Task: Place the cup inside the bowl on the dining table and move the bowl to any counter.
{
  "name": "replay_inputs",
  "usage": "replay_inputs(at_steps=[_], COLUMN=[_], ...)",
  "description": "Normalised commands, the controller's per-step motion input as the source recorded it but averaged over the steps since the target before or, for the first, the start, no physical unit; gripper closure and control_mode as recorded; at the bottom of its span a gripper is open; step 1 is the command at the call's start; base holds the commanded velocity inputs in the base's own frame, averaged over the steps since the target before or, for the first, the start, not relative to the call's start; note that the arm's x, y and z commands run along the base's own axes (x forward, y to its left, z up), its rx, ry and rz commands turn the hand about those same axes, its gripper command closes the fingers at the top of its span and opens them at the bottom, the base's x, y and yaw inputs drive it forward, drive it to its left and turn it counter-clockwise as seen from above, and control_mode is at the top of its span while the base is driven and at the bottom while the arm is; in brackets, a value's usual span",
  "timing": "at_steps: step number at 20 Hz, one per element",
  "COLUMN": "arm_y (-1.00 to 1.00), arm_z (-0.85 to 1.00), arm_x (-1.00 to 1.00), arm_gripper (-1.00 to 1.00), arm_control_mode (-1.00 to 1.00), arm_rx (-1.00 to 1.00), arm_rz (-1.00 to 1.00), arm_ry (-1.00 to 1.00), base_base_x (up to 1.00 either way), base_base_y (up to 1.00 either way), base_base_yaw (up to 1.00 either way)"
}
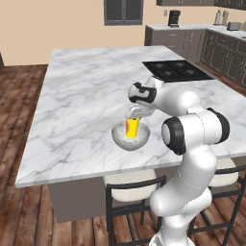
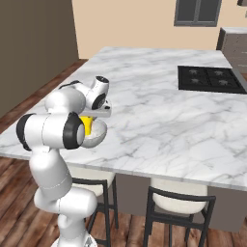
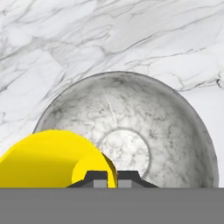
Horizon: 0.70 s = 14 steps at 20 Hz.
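Note:
The speckled grey-white bowl [image 1: 130, 138] [image 2: 98, 135] [image 3: 175, 127] stands near the front edge of the marble dining table [image 1: 81, 91] [image 2: 154, 111]. The yellow cup [image 1: 132, 126] [image 2: 88, 124] [image 3: 43, 159] hangs tilted from my gripper, over the bowl's near-left wall in the hand view. My gripper [image 1: 134, 116] [image 3: 112, 177] reaches down from above, shut on the cup's rim. The bowl's pale round bottom shows bare beside the cup.
A black cooktop [image 1: 177, 70] [image 2: 210, 78] is set into the table's far right. Stools [image 1: 129, 188] [image 2: 179, 201] stand under the front edge. A counter on dark cabinets [image 1: 192, 28] runs along the back right wall, carrying a coffee machine [image 1: 174, 18].

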Motion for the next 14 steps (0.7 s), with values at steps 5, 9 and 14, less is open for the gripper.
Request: replay_inputs(at_steps=[5,9,14], arm_y=[0.00,0.00,0.00], arm_z=[-0.17,-0.07,0.00], arm_x=[0.02,0.07,0.26], arm_gripper=[1.00,1.00,1.00], arm_control_mode=[-1.00,-1.00,-1.00], arm_rx=[-0.02,-0.03,-0.03], arm_rz=[0.00,0.00,0.00], arm_ry=[-0.01,-0.02,0.00], base_base_x=[0.00,0.00,0.00], base_base_y=[0.00,0.00,0.00], base_base_yaw=[0.00,0.00,0.00])
